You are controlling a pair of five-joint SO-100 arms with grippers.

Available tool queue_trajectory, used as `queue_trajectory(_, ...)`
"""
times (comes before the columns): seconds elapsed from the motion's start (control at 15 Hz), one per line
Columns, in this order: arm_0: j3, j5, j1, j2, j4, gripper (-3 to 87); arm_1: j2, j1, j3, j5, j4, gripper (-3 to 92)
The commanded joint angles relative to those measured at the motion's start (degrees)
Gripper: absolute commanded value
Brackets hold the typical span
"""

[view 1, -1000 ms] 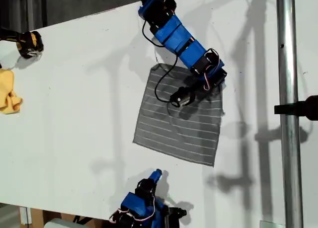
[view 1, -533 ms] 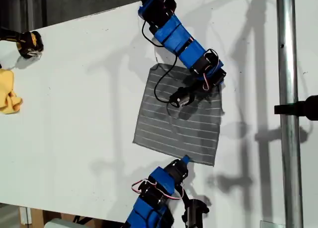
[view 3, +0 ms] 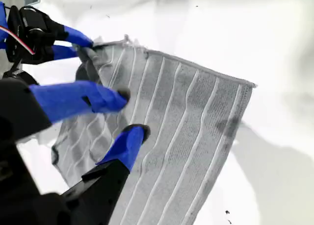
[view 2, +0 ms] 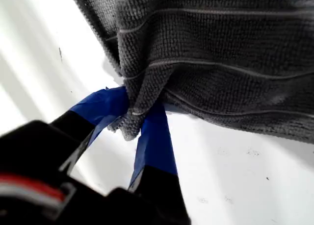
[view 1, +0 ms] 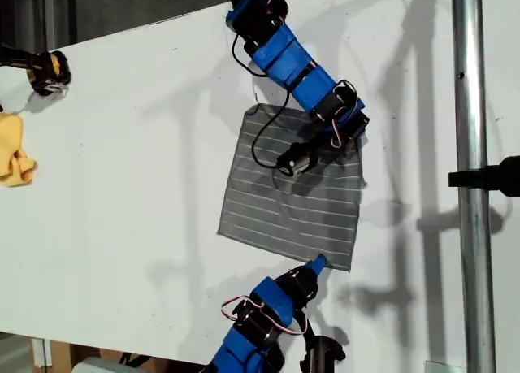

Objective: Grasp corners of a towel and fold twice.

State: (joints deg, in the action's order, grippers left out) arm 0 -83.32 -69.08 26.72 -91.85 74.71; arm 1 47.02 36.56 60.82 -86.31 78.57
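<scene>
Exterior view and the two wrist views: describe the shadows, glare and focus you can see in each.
Exterior view: sharp, with soft grey arm shadows on the white table. First wrist view: the grey white-striped towel weave is crisp, my first gripper dark and blurred nearer the camera. Second wrist view: table washed out by glare beyond the towel.

You see a white surface (view 1: pixel 122 186) with soft grey shadows, a metal pole (view 1: pixel 471 186) standing at the exterior view's right, and darkness beyond the far edge.
</scene>
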Motion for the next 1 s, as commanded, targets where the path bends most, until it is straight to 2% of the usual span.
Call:
queue_trajectory(0.0,1.9,-0.2,1.1,-0.6,1.3,29.4,1.1,-0.8,0.8,0.3,1.3,-0.2)
queue_trajectory(0.27,3.0,2.1,2.8,1.8,4.0,36.9,1.4,-0.8,0.8,0.1,1.3,-0.2)
queue_trajectory(0.4,4.0,1.5,3.4,7.6,5.7,37.5,1.4,-0.6,0.8,0.0,1.1,-0.2)
queue_trajectory(0.73,4.0,-0.3,2.6,21.7,0.4,35.7,1.2,-0.4,0.8,0.0,1.0,-0.2)
queue_trajectory(0.93,5.5,-1.7,2.6,27.4,-0.9,35.5,1.3,0.0,0.8,-0.4,0.9,-0.2)
